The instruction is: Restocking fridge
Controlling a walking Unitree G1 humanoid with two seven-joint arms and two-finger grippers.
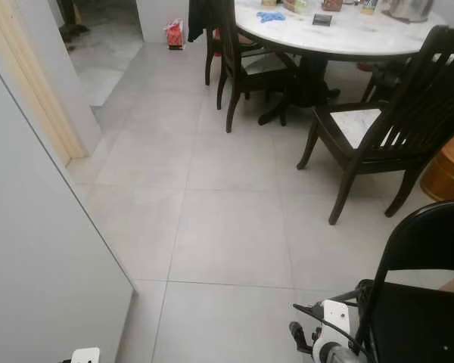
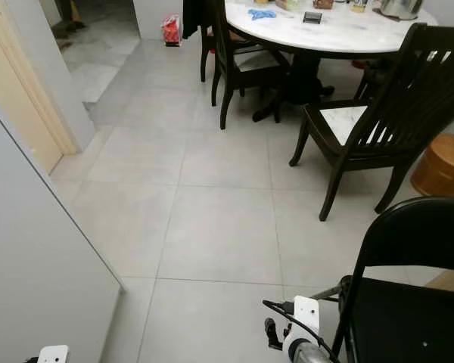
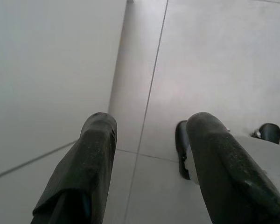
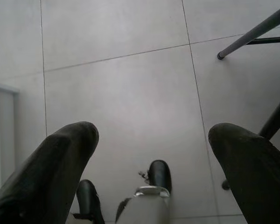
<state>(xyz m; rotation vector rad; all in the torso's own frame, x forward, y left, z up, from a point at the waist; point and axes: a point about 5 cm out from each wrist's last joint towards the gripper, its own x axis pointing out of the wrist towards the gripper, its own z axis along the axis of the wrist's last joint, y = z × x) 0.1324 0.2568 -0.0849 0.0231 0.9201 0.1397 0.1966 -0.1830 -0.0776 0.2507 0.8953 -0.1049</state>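
Observation:
A tall flat grey-white panel [image 1: 38, 249] stands close on my left; I cannot tell whether it is a fridge's side or door. Both arms hang low at my sides over the grey tiled floor [image 1: 227, 227]. The left gripper [image 3: 151, 126] points down beside the panel [image 3: 46, 70], open, with nothing between its fingers. The right gripper [image 4: 154, 135] also points at the floor, open and holding nothing, with the metal legs of a black folding chair [image 4: 252, 32] close by. The right wrist [image 1: 329, 333] shows at the bottom of the eye view.
The black folding chair [image 1: 424, 287] stands close at my right. Ahead is a round white table [image 1: 348, 38] carrying small items, with dark wooden chairs [image 1: 386, 128] around it and a wooden drum [image 1: 450, 170] beside it. A cream door frame [image 1: 38, 98] and a red bag [image 1: 174, 34] lie at the far left.

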